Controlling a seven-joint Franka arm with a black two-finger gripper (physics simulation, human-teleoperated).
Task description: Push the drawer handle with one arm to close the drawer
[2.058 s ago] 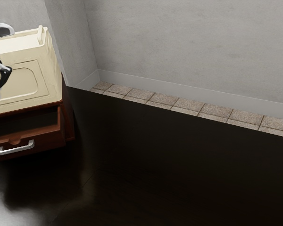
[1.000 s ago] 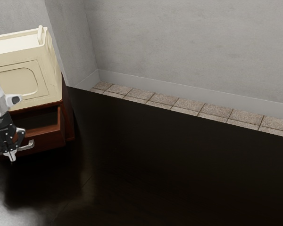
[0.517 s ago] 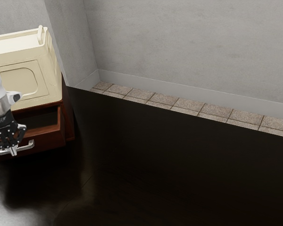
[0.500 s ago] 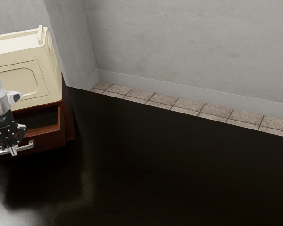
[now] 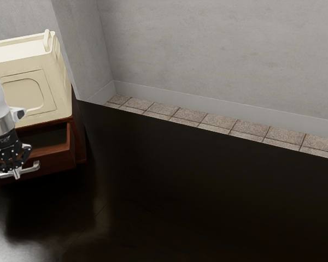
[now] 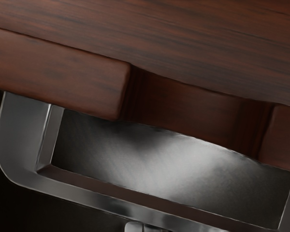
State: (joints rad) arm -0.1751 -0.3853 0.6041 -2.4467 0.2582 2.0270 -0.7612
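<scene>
At the exterior view's left edge, the black gripper [image 5: 15, 173] points down at the drawer's silver handle [image 5: 35, 166], its fingertips together at the bar. The reddish-brown drawer [image 5: 54, 159] stands pulled out, its dark inside showing. In the wrist view the handle [image 6: 89, 197] runs below the drawer front [image 6: 58, 72], which has a curved notch at its middle. The tips of the gripper [image 6: 144, 227] show close together at the outer side of the handle's bar; whether they touch it I cannot tell.
A cream-coloured box-like object [image 5: 49, 93] stands on top of the brown cabinet [image 5: 78, 134]. Dark glossy surface [image 5: 197, 191] stretches toward the exterior view's right, with tiled floor [image 5: 191, 114] and grey walls [image 5: 218, 54] behind.
My hand has come down from above the cabinet to the handle's height, then shifted slightly up in the exterior view, nearer the drawer front. The drawer shows no clear shift.
</scene>
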